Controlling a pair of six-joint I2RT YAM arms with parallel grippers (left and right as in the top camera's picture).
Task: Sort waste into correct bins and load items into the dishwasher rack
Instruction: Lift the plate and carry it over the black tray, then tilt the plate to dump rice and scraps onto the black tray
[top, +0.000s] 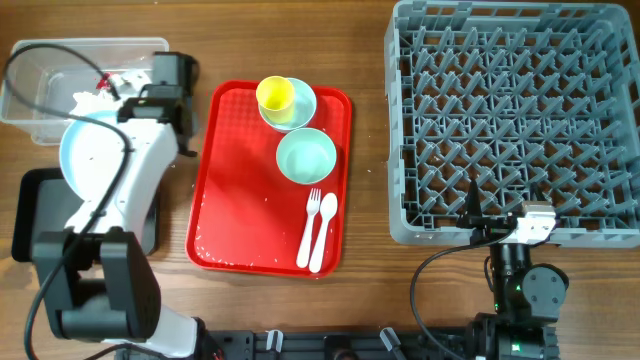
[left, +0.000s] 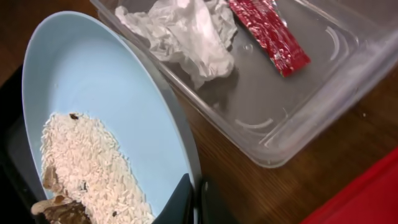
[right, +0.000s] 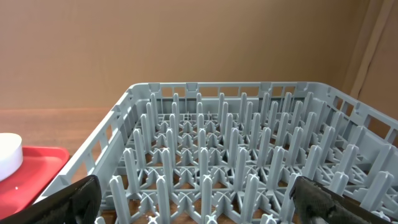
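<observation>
My left gripper (left: 196, 202) is shut on the rim of the pale blue plate (left: 106, 99). White rice (left: 87, 162) and brown scraps (left: 62, 211) lie at the plate's end above the black tray (left: 12, 162). From overhead the plate (top: 95, 155) hangs between the clear tub (top: 50, 80) and the black tray (top: 40, 215). The tub (left: 323, 93) holds crumpled tissue (left: 180, 31) and a red sachet (left: 267, 31). My right gripper (right: 199, 208) stands open, empty, at the near edge of the grey rack (right: 236, 143).
The red tray (top: 235, 200) in the middle carries a yellow cup (top: 275, 95) inside a small light blue bowl (top: 302, 108), a mint green bowl (top: 306, 156), a white fork (top: 310, 228) and a spoon (top: 325, 228). The rack (top: 515, 110) fills the right side.
</observation>
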